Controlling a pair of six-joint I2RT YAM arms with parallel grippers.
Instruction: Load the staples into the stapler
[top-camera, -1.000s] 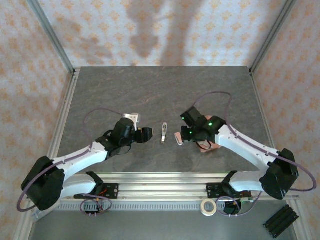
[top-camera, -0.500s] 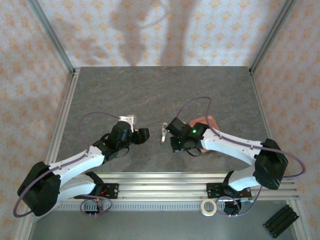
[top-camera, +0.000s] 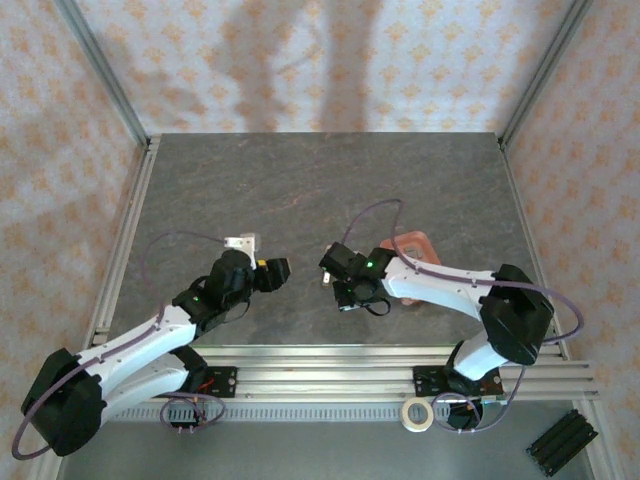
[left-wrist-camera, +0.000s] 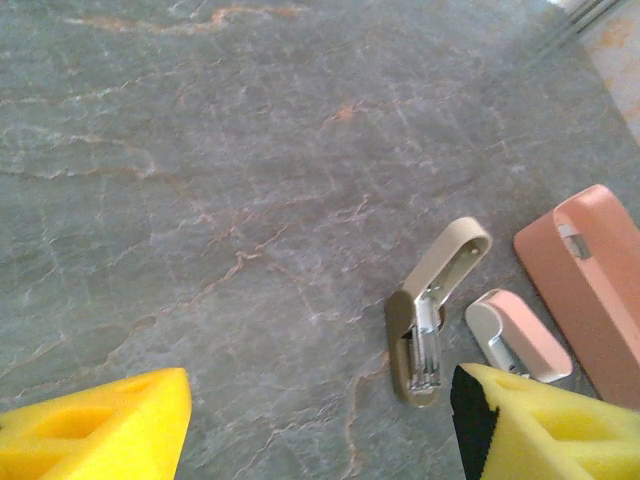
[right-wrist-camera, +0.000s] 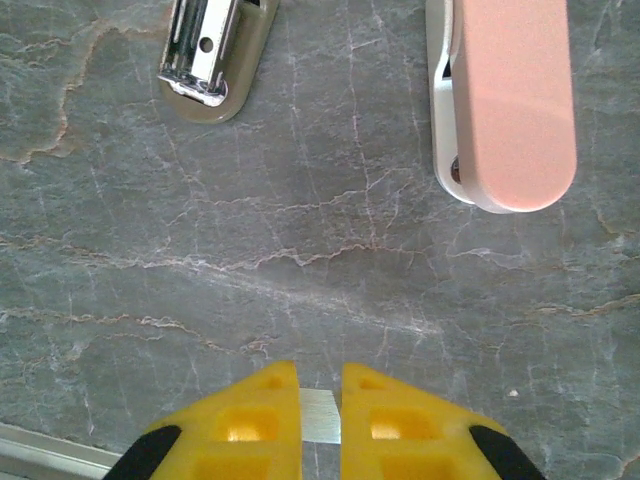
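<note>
Insp. notes. L gripper (left-wrist-camera: 320, 412): yellow fingers (left-wrist-camera: 100, 425) stood wide apart, nothing betw. them, over the grey table (left-wrist-camera: 200, 180), w/ the stapler base (left-wrist-camera: 432, 300) ahead of them.

R gripper (right-wrist-camera: 320, 400): fingers nearly closed, pinching a thin grey staple strip (right-wrist-camera: 320, 417); strip end showed in the narrow gap.

Two staplers lay approx. mid-table, nearer the front edge than the back, side by side, not touching. The beige base had its silvery channel facing up; the pink-white stapler was on its right-edge side. The two were not joined.

Salmon tray (left-wrist-camera: 595, 290) lay just beside the pink-white stapler, toward the right edge. One small grey item (left-wrist-camera: 572, 240) sat on it, too small to ID.
</note>
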